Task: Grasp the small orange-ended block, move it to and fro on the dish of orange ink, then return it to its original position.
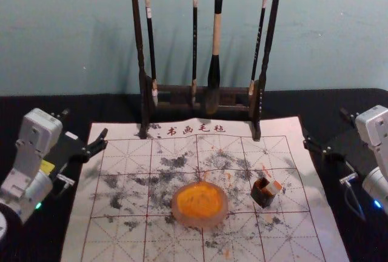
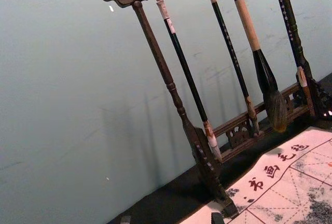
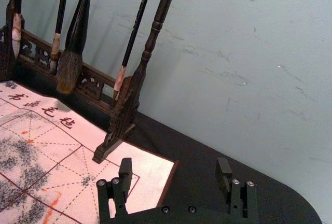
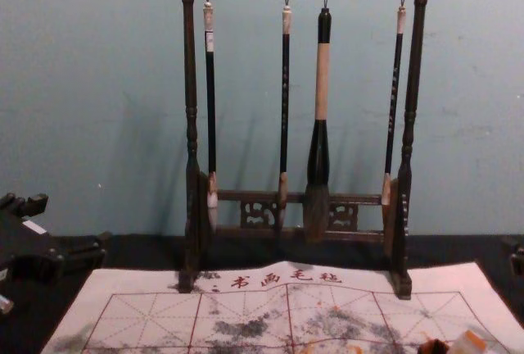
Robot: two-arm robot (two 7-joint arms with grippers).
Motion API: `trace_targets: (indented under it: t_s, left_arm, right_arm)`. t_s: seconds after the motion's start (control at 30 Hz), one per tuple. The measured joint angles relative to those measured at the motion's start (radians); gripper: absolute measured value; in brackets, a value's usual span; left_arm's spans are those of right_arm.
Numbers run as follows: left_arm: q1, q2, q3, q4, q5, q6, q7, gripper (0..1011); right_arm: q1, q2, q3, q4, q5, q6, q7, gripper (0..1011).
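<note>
At three o'clock from dish [image 1: 200,221]: block [image 1: 274,187], ungrasped; lift, inking, return seemingly outstanding. Left tool [image 1: 85,122], ten o'clock; right tool [image 3: 175,168], two o'clock; both released.

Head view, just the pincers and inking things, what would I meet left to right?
Black left pincer, round pale dish of orange ink, small dark square pot holding the pale orange-ended block, black right pincer.

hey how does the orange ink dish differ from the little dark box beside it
The dish is round, the box angular. The dish is pale-rimmed and wide, the box dark and small. The dish holds orange ink; a block leans at the box. Both sit on the mat.
</note>
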Motion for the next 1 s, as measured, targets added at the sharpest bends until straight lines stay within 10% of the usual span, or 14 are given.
trace_targets:
  t_s: [1.0]
  left_arm:
    - [0.0,0.0,0.0,0.0,0.0,0.0,0.0,1001]
  right_arm:
    - [0.0,0.0,0.0,0.0,0.0,0.0,0.0,1000]
